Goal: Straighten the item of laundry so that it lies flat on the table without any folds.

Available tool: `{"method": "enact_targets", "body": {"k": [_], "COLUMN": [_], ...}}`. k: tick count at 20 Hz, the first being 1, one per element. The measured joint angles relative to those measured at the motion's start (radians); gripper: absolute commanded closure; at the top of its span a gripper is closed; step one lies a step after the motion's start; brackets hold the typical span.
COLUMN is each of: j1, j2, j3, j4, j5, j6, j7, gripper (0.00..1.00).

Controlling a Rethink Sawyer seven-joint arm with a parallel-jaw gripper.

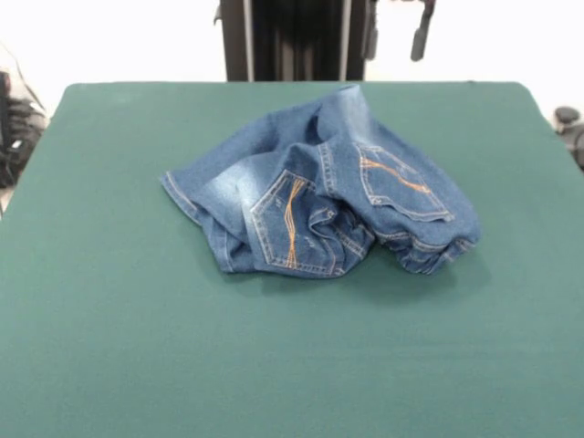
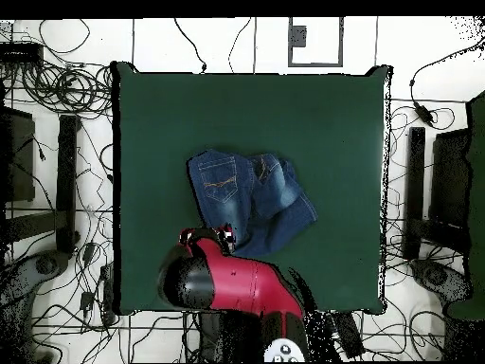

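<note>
My arm [image 2: 242,284] sits over the worktop's 6 o'clock edge in the overhead view, its head just beside the nearest hem of the jeans [image 1: 319,196], and my end effector is set almost fully open.

As I judge it, nothing is straightened yet, so the first job is choosing a grasp. I would go for a free outer edge and not the thick middle: in the front view the flap reaching out toward 9 o'clock looks like a single layer I could pinch and draw outward, low and slow, letting the bulk anchor the rest. Pinching the rolled fold at 4 o'clock would likely drag the whole bundle along.

The jeans lie a little beyond the centre of the green worktop [image 1: 109,347], crumpled into a rounded heap. They are blue denim with pale faded patches. 2 back pockets with orange stitching face up, 1 at the heap's 6 o'clock and 1 toward 3 o'clock, with the cloth between them buckled. The legs are tucked and doubled; I cannot trace them.
</note>
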Motion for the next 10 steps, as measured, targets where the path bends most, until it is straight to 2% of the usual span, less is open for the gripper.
{"method": "enact_targets", "body": {"k": [10], "j1": [0.018], "j2": [0.173], "j3": [-0.030], "j4": [-0.132], "j5": [0.053], "j6": [-0.031], "j7": [0.000], "gripper": [0.00]}}
